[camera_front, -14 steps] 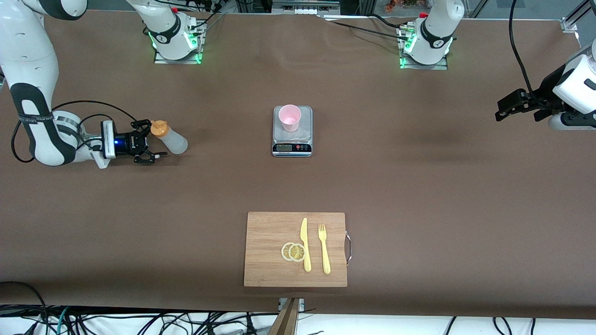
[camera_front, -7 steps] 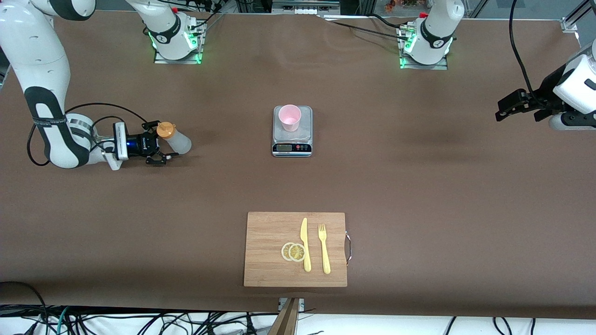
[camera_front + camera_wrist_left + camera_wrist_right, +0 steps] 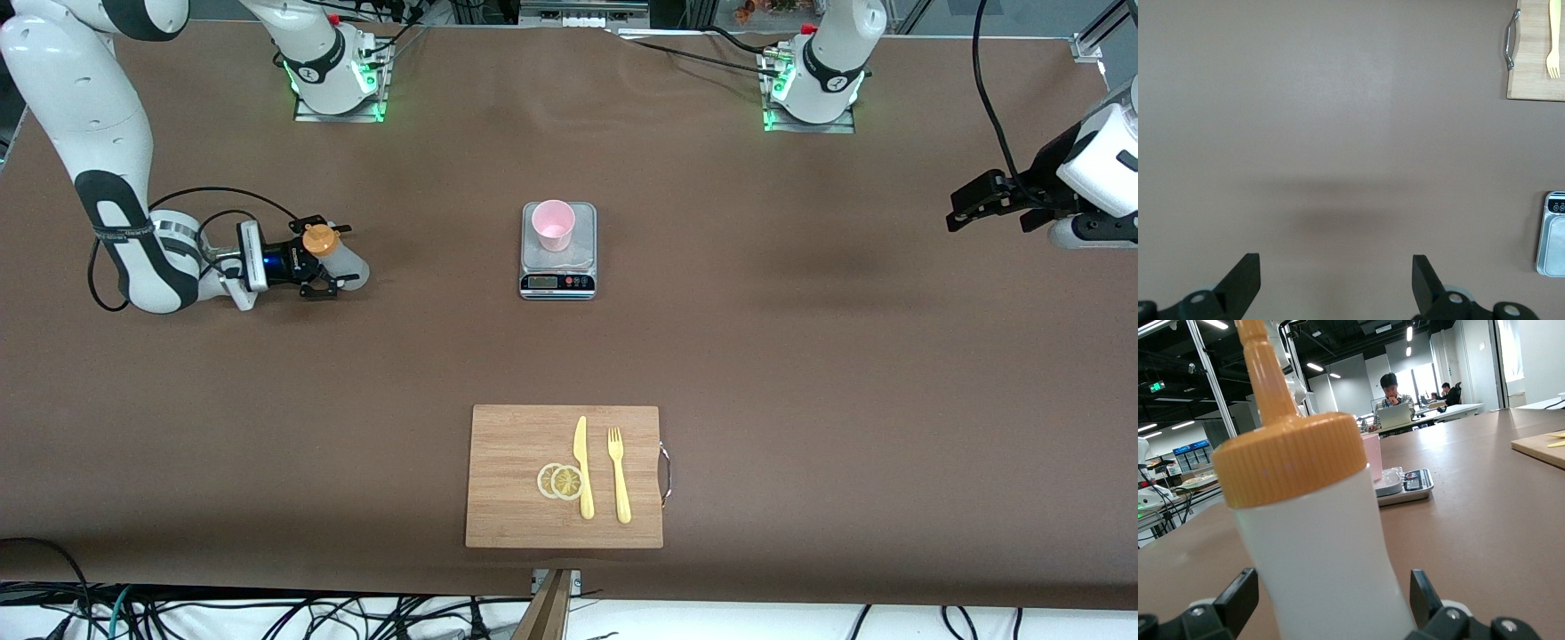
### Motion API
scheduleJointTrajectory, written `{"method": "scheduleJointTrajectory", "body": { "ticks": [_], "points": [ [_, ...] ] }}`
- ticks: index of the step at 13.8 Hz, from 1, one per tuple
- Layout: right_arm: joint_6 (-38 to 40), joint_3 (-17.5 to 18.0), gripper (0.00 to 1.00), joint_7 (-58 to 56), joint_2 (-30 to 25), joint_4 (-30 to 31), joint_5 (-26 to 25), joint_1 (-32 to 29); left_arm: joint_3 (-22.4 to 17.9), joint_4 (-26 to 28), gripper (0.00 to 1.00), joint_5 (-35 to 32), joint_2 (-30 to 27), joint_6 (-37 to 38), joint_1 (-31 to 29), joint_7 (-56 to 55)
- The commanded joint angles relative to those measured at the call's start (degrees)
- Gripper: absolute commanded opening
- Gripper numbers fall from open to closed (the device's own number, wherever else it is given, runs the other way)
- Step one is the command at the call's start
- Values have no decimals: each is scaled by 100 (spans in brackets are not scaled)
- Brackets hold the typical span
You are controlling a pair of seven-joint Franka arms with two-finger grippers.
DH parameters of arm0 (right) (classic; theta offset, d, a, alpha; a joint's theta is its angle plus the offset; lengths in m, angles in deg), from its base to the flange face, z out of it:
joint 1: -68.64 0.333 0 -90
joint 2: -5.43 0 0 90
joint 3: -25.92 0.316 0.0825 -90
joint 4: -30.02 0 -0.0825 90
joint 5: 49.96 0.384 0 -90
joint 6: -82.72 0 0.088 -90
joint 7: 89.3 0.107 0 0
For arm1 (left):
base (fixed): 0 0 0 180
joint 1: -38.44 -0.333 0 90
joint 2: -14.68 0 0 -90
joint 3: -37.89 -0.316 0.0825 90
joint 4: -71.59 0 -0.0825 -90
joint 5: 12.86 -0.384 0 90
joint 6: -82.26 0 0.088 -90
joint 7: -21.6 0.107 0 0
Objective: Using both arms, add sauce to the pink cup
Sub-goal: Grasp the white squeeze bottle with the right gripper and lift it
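Whitish sauce (image 3: 336,260) bottle is standing near the right arm's table edge, between the right gripper's (image 3: 327,258) spread fingers, ungrasped. Pink cup (image 3: 553,225) is waiting mid-table, unfilled. Left gripper (image 3: 965,206) is hovering spread, waiting.

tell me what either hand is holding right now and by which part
Nothing is held. The right hand is open with its fingers either side of the sauce bottle, not closed on it. The left hand waits open over bare table.

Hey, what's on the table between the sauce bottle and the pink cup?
Nothing: in the front view only bare brown table separates the sauce, flanked by the open right gripper, from the pink cup on the scale.
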Motion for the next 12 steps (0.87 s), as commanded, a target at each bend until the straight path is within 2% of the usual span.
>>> {"method": "scheduleJointTrajectory", "body": {
  "ticks": [1, 2, 3, 4, 6, 7, 12],
  "points": [
    [26, 4, 89, -177, -43, 133, 127, -18, 2, -169, 100, -118, 72, 91, 2, 113],
    [52, -4, 52, -186, -43, 107, 127, -26, 11, -169, 100, -126, 63, 91, 11, 113],
    [61, -4, 30, -186, -52, 98, 127, -27, 11, -169, 100, -127, 63, 91, 11, 113],
    [70, -4, 16, -186, -60, 54, 127, -35, 11, -169, 100, -127, 72, 91, 3, 113],
    [114, -4, 3, -177, -78, -42, 136, -53, 11, -169, 100, -127, 72, 91, 11, 113],
    [166, -4, 0, -160, -87, -121, 136, -62, 11, -169, 100, -127, 63, 91, 11, 113],
    [246, -4, 0, 198, -192, -657, 206, -27, 11, -169, 100, -127, 63, 108, 11, 113]
  ]
}}
